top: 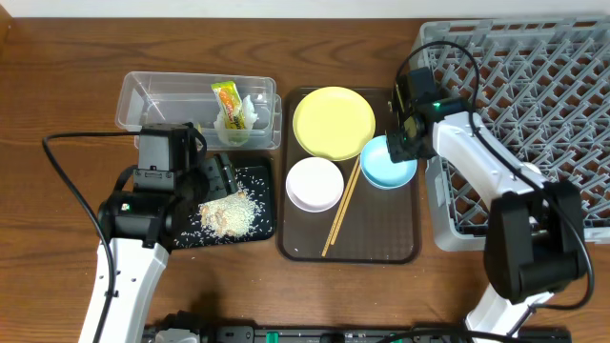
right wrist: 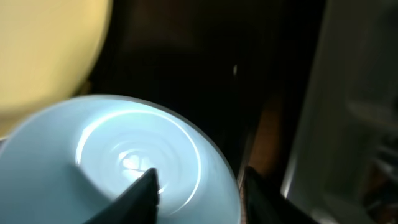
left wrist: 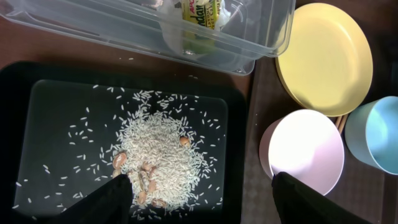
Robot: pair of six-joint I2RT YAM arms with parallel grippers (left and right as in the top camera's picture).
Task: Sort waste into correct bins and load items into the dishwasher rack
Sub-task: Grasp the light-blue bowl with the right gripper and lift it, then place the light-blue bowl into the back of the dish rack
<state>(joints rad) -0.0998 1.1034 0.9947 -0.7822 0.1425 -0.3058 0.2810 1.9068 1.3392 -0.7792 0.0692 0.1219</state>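
My right gripper (top: 398,143) (right wrist: 199,183) is open and straddles the rim of the light blue bowl (top: 381,170) (right wrist: 124,143), one finger inside and one outside. The bowl sits on the brown tray next to the yellow plate (top: 334,122), white bowl (top: 315,183) and chopsticks (top: 341,211). My left gripper (top: 217,176) (left wrist: 199,186) is open and empty above the black tray (top: 259,176) (left wrist: 56,124), which holds the rice heap (top: 227,214) (left wrist: 161,155). The clear tub (top: 162,95) (left wrist: 112,25) holds the snack wrapper (top: 227,100) (left wrist: 202,9), white paper (top: 251,112) and a small pale cup (top: 233,135).
The grey dishwasher rack (top: 534,86) fills the right side, just beside my right arm. The brown tray (top: 381,229) lies between the black tray and the rack. Loose rice grains are scattered over the black tray. A black cable loops over the table at the left.
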